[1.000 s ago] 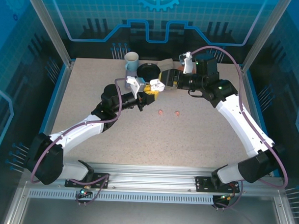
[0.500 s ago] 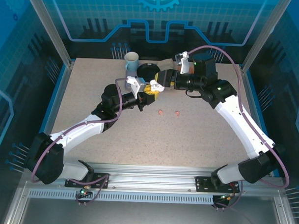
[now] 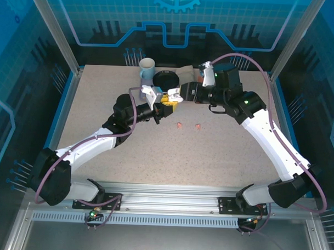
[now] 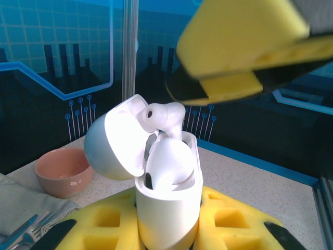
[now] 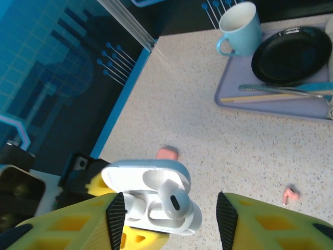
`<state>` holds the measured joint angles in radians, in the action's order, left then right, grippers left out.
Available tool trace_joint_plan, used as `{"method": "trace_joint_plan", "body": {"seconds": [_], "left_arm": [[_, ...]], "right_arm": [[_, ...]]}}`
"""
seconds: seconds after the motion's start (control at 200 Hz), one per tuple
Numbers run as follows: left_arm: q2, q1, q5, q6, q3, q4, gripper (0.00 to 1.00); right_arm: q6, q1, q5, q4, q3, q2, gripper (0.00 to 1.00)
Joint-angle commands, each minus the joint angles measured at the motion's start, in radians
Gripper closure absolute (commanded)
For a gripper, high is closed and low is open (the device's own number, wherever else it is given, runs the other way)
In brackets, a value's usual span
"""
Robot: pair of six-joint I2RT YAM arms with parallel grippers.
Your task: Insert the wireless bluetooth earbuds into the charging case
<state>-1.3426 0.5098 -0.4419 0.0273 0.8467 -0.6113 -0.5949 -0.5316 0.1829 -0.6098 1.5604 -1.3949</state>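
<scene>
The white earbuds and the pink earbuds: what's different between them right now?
The white earbuds sit in the open charging case, gripped by the left fingers; the pink earbuds lie loose on the table. The white ones are packed side by side; the pink ones lie apart. Both pairs are tiny.

Two pink earbuds [image 3: 179, 125] — on table [image 3: 226, 160]

No readable text, labels or numbers anywhere.

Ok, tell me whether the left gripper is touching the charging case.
Touching. The left wrist view shows the left gripper clamped on the base of the charging case.
</scene>
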Motion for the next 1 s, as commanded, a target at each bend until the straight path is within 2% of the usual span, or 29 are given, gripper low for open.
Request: {"method": "trace_joint_plan", "body": {"seconds": [0.0, 0.265, 0.485, 0.765, 0.995], "left_arm": [[0.0, 0.005, 0.0, 0.002, 0.005, -0.034, 1.0], [-0.001, 0.004, -0.002, 0.008, 0.006, -0.035, 1.0], [0.0, 0.005, -0.003, 0.006, 0.005, -0.035, 1.0], [-0.001, 0.005, -0.001, 0.006, 0.005, -0.039, 1.0], [0.0, 0.005, -0.001, 0.006, 0.006, -0.038, 1.0]], "right_arm": [[0.03, -0.015, -0.003, 0.016, -0.028, 0.028, 0.48], [0.032, -0.014, 0.012, 0.052, -0.033, 0.019, 0.49], [0.029, -0.013, 0.013, 0.068, -0.007, -0.007, 0.55], [0.029, -0.013, 0.029, 0.072, -0.002, -0.025, 0.55], [0.029, -0.013, 0.033, 0.072, -0.002, -0.027, 0.64]]}}
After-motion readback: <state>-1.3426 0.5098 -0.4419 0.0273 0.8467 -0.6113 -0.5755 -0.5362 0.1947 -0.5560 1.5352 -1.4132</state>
